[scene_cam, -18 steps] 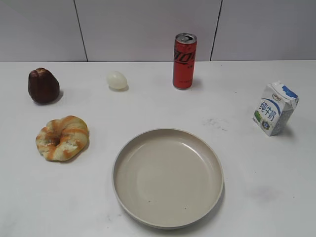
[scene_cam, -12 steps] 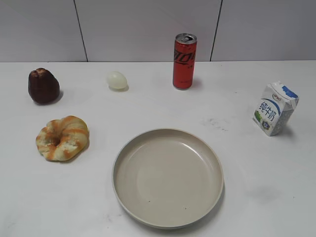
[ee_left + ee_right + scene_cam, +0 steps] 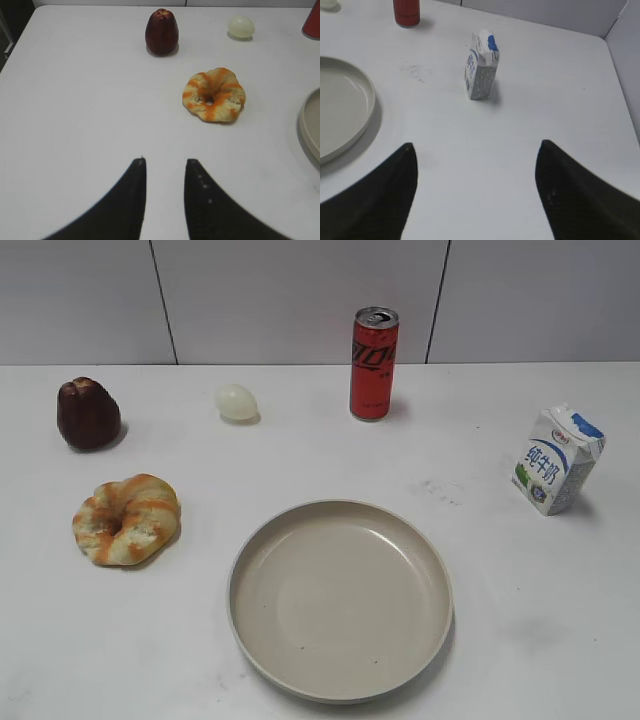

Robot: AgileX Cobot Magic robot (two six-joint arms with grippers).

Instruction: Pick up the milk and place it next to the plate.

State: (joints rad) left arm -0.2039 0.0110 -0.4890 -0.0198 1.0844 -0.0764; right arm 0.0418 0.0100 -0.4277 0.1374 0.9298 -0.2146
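Note:
The milk [image 3: 556, 460], a small white carton with a blue top patch, stands upright at the right of the table, apart from the plate [image 3: 340, 598], a large beige dish at the front centre. In the right wrist view the milk [image 3: 481, 67] stands ahead of my right gripper [image 3: 476, 145], which is wide open and empty; the plate's rim [image 3: 367, 107] shows at the left. My left gripper [image 3: 165, 161] hangs over bare table with its fingers close together and nothing between them. Neither gripper shows in the exterior view.
A tall red can [image 3: 373, 364] stands at the back centre. A pale egg [image 3: 236, 402], a dark red-brown fruit [image 3: 88, 414] and a glazed ring-shaped bread [image 3: 126, 519] lie at the left. A wall rises behind the table.

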